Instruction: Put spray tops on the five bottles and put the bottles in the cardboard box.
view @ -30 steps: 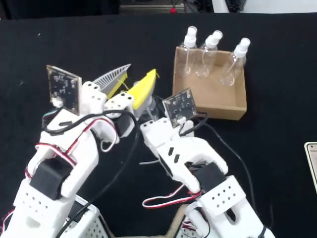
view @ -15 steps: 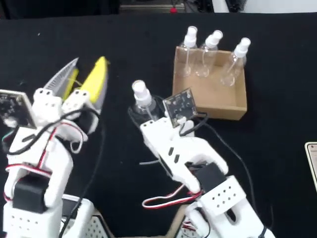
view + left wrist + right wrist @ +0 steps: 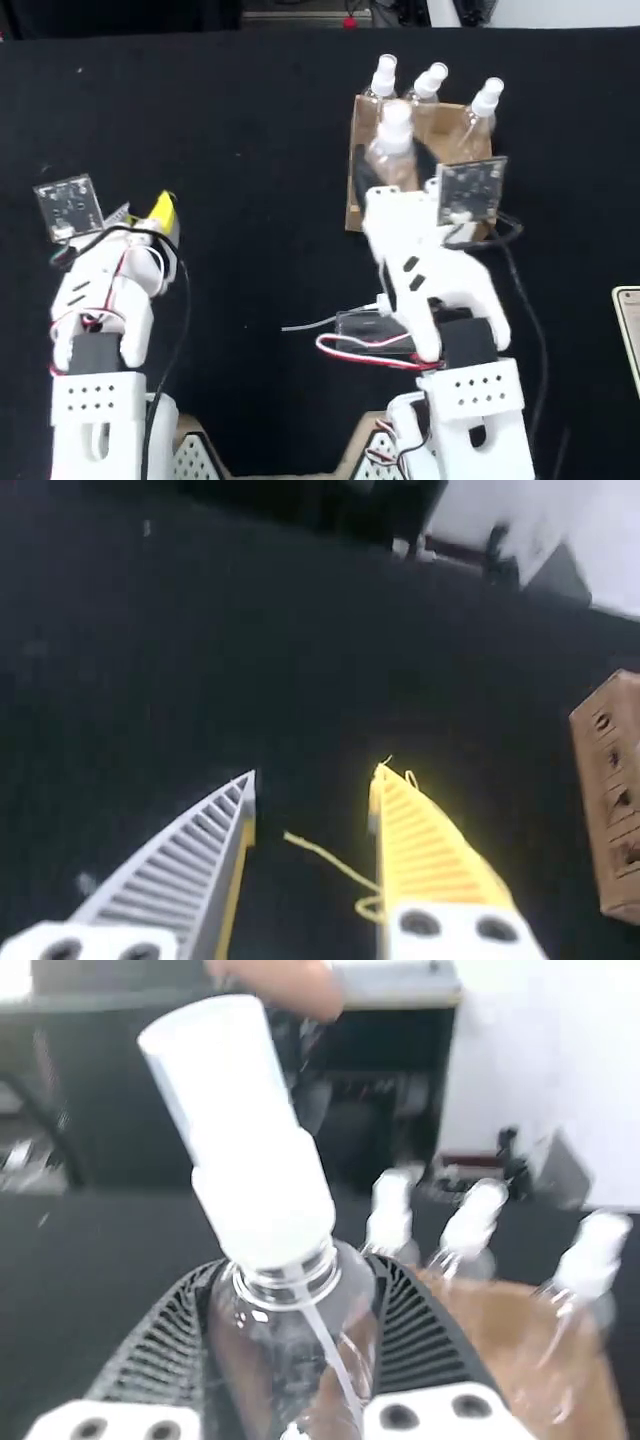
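**While the right gripper carries a capped bottle at the box, the left hangs open**

Where the high view looks down, the cardboard box [image 3: 353,205] sits toward 1 o'clock on the black table [image 3: 250,150]. Wide bare cloth lies from 9 to 12 o'clock. The right gripper [image 3: 392,168] pinches a bottle [image 3: 396,118] over the box's 9 o'clock side. Its spray top points toward 12 o'clock, just short of three capped bottles [image 3: 431,82] lined along the box's far wall. The left gripper [image 3: 140,212] sits at 9 o'clock, well apart from the box.

In the left wrist view, the left gripper [image 3: 314,778] has its grey and yellow fingers spread over bare black table. A corner of the box [image 3: 610,790] shows at the edge.

In the right wrist view, the right gripper [image 3: 290,1305] has its black fingers closed on the bottle [image 3: 265,1190] below the neck. The long axis runs out from the fingers, tilted, top foremost. The three bottles [image 3: 470,1225] stand upright beyond, inside the box [image 3: 500,1340]. The held bottle does not touch the box floor.
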